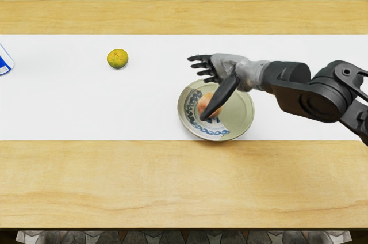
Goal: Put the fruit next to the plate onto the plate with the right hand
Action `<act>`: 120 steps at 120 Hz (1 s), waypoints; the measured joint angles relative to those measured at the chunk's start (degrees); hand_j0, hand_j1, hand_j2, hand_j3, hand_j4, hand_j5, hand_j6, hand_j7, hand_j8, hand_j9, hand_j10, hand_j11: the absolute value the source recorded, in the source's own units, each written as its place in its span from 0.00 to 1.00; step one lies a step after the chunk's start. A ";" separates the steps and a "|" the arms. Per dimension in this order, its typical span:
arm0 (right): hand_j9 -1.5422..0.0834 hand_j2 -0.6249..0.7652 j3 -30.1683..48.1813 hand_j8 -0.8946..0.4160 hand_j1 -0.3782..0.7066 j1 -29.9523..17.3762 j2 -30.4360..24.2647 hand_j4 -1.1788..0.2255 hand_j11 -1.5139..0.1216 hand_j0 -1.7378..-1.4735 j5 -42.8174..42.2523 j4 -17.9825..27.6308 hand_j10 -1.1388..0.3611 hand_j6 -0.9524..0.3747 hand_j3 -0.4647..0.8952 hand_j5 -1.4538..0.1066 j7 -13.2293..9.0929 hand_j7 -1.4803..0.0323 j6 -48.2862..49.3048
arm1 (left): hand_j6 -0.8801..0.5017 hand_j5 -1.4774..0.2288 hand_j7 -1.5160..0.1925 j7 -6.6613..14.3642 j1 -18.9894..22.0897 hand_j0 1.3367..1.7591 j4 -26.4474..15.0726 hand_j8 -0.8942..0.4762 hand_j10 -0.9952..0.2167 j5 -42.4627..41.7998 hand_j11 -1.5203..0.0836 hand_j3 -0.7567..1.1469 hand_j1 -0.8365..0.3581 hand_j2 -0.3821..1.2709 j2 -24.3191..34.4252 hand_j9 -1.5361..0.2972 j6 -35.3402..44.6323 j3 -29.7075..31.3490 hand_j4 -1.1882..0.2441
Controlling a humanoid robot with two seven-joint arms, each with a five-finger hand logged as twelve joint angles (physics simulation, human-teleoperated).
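A round cream plate (238, 118) with a blue patterned rim lies on the white runner, right of centre. An orange-pink fruit (204, 102) sits on the plate's left part, partly hidden by my thumb. My right hand (208, 83) hovers over the plate's upper left edge, its arm reaching in from the right. Its fingers (200, 65) are spread and point left; the thumb (218, 99) hangs down across the fruit. The hand holds nothing.
A yellow-green citrus fruit (117, 58) lies on the runner far to the left of the plate. A blue-and-white object (4, 61) shows at the left edge. The white runner (86, 106) crosses a wooden table (172, 180).
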 joint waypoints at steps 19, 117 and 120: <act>0.91 0.45 12.38 0.65 0.07 -9.52 0.06 0.81 0.89 0.30 4.77 -0.20 0.73 0.69 0.34 0.89 0.00 0.94 17.94 | 0.64 0.87 0.89 0.00 0.00 0.76 0.00 0.65 0.82 0.00 0.95 0.40 0.99 0.23 0.00 0.84 -0.01 -0.01 0.83; 0.92 0.45 54.09 0.66 0.06 -39.37 -0.58 0.82 0.90 0.30 18.31 -17.61 0.74 0.69 0.34 0.90 0.00 0.95 34.64 | 0.64 0.87 0.89 0.00 -0.53 0.76 0.00 0.65 0.82 0.01 0.95 0.40 0.99 0.23 0.00 0.84 0.00 -0.08 0.83; 0.92 0.45 54.29 0.66 0.06 -39.46 -0.60 0.82 0.90 0.30 18.51 -17.97 0.74 0.69 0.34 0.91 0.00 0.95 34.64 | 0.64 0.87 0.89 0.00 -0.53 0.76 0.00 0.65 0.82 0.01 0.95 0.40 0.99 0.23 0.00 0.84 0.00 -0.08 0.83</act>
